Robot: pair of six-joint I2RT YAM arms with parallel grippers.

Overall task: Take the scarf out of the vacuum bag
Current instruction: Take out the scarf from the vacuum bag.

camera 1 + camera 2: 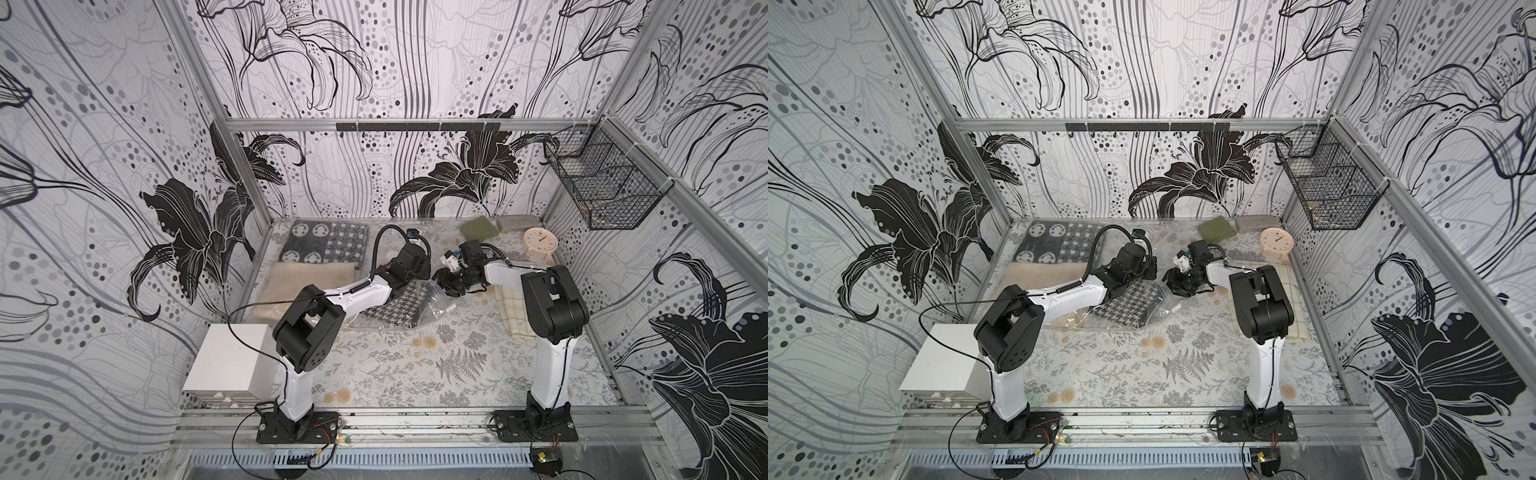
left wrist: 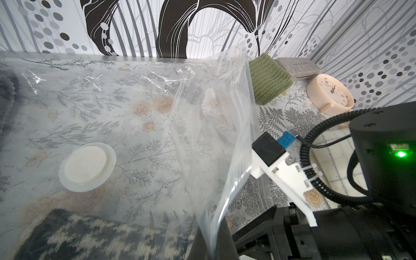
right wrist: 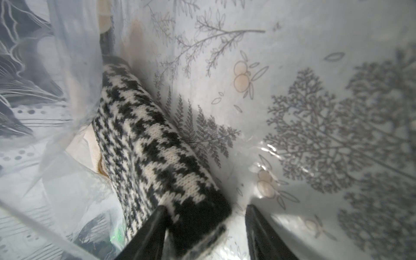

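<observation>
Straddling scarf (image 3: 146, 139) end inside vacuum bag (image 2: 213, 101) with spread right tool (image 3: 206, 208); pressing left tool (image 1: 417, 272) together by raised bag edge.

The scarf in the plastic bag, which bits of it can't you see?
- Both top views: the left arm covers part of the scarf.
- Right wrist view: its far end fades behind cloudy folds of the vacuum bag; a finger of the right gripper covers a near corner.
- Left wrist view: only a blurred strip, cut off by the picture's edge.
</observation>
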